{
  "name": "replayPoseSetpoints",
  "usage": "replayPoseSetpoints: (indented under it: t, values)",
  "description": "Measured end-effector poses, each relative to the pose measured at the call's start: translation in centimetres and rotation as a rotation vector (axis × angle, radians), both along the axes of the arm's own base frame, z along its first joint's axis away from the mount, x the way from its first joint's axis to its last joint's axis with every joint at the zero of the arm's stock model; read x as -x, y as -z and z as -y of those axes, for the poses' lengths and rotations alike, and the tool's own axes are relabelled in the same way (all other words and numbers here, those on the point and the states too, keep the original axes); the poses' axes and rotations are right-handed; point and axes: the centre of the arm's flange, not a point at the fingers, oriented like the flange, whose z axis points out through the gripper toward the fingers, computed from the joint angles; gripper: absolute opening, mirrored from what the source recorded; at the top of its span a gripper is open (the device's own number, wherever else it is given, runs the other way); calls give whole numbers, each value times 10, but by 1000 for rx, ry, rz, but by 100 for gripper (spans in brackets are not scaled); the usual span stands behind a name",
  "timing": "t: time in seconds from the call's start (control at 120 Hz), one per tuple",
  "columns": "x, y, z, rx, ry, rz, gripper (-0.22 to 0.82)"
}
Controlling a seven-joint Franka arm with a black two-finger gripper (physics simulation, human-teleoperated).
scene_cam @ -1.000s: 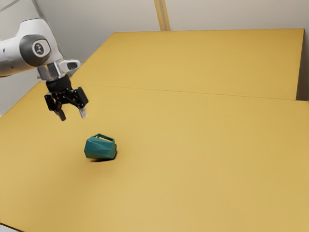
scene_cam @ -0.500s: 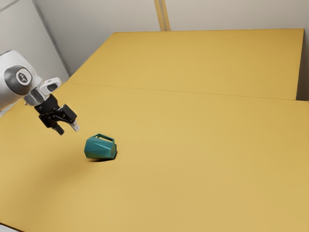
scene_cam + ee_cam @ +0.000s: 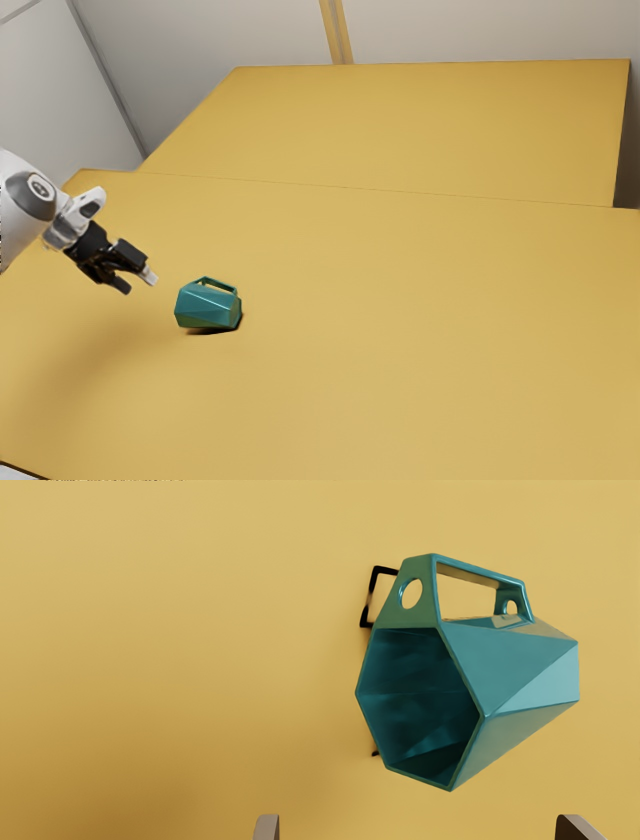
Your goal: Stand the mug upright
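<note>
On the smooth yellow desk [image 3: 400, 330] lies a faceted teal mug [image 3: 208, 305], its hollow mouth visible only from the wrist; the gripper's [image 3: 138, 283] fingers stand apart.

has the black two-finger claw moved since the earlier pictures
Yes: against the unmoved teal faceted mug, the claw sits lower and further toward the exterior view's left.

Yellow table [image 3: 420, 350] with tipped teal mug [image 3: 207, 306].
</note>
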Motion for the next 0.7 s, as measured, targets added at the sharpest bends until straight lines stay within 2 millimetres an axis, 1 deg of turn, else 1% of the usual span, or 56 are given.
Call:
replayPoseSetpoints:
  t: [0.117, 0.217, 0.442, 0.7]
  values:
    - [-4, 23, 0, 58, -12, 24, 60]
    - [-7, 34, 0, 98, -18, 54, 60]
    - [-10, 51, 3, 181, -21, 120, 60]
    - [-12, 58, 13, 267, -1, 177, 60]
